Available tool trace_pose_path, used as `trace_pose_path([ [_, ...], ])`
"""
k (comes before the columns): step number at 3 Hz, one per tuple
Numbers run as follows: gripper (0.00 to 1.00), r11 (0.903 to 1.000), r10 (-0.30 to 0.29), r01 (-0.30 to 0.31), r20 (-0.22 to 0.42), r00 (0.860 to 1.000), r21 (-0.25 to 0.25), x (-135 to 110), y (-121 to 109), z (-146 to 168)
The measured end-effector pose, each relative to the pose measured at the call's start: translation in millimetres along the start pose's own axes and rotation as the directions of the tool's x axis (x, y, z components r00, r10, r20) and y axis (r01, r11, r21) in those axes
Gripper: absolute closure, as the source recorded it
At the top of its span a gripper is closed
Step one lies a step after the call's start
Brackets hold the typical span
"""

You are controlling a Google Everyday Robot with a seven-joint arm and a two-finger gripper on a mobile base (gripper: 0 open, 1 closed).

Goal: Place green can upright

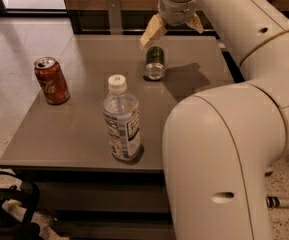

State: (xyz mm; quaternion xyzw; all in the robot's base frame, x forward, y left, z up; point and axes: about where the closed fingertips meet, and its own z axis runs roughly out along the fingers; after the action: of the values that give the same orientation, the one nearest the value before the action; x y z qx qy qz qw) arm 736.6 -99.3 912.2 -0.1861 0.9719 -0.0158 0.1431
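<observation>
The green can (155, 62) lies on its side on the grey table (84, 119), at the far middle, with a silver end facing me. My gripper (173, 28) hangs just above and behind it, at the table's far edge. Its two yellowish fingers (152, 32) are spread wide apart and hold nothing. The can is free of the fingers.
A red Coca-Cola can (51, 80) stands upright at the table's left. A clear water bottle (121, 120) with a white cap stands near the front middle. My white arm (224, 149) fills the right side. A glass wall runs behind the table.
</observation>
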Motion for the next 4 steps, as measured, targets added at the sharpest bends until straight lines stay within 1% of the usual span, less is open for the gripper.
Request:
trace_pose_path([
  [1,0.0,0.995,0.099,-0.099,0.001,0.995,-0.008,-19,13,17],
  [2,0.0,0.9996,0.027,-0.027,0.025,0.999,-0.006,-16,6,11],
  [3,0.0,1.0,-0.007,0.007,0.021,1.0,0.002,-13,3,12],
  [4,0.0,0.9968,0.071,-0.07,-0.025,0.997,0.038,-11,3,27],
])
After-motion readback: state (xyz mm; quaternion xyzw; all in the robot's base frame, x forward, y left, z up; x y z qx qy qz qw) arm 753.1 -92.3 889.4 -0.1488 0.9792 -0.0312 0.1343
